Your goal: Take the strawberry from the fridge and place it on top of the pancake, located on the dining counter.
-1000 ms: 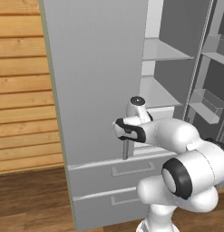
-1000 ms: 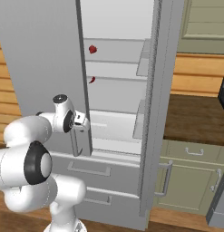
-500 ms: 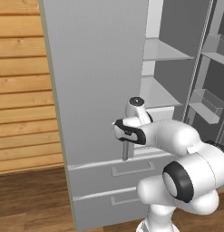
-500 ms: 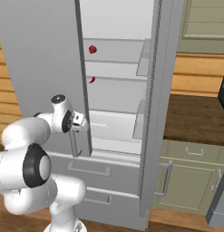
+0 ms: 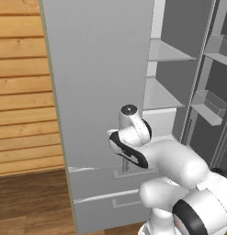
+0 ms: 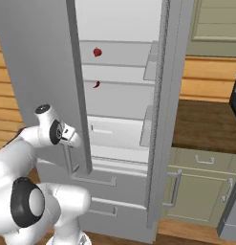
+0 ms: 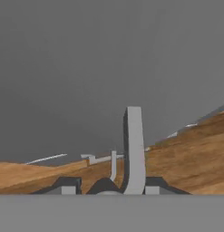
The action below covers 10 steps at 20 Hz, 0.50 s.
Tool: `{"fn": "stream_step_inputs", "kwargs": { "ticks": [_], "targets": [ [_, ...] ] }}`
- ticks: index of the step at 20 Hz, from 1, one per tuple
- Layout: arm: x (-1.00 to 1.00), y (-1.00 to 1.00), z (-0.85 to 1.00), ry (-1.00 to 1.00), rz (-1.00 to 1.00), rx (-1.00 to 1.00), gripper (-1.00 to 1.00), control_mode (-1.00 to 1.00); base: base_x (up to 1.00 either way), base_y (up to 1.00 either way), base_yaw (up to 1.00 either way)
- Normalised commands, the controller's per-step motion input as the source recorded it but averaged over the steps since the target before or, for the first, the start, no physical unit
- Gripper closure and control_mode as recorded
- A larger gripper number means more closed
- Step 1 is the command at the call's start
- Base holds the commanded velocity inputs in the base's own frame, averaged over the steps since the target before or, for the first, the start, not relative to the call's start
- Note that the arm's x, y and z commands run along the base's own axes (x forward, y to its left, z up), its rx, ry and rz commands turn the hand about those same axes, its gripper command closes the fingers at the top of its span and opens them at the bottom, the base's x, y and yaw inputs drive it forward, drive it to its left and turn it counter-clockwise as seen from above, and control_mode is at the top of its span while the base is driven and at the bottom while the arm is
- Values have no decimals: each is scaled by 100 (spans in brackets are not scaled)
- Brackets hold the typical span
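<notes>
My claw sits high on the fridge door handle, grip unclear, strawberry lies up-right on a shelf inside.

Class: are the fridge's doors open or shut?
Open: the right fridge door is swung out, the left just ajar, baring white shelves with the strawberry on an upper one.

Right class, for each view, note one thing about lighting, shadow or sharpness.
Left base view: flat even light, fridge door plain grey, no glare. Right base view: bright white interior, strawberry small but crisp. Hand view: soft and blurry, handle edges smeared.
</notes>
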Motion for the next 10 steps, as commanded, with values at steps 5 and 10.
{"fn": "stream_step_inputs", "kwargs": {
  "ticks": [5, 10],
  "targets": [
    [-87, 30, -13, 0, -18, 0, 100, -100, 0, 0, 0],
    [-77, 36, -16, 0, -20, 0, 100, -100, 0, 0, 0]
  ]
}}
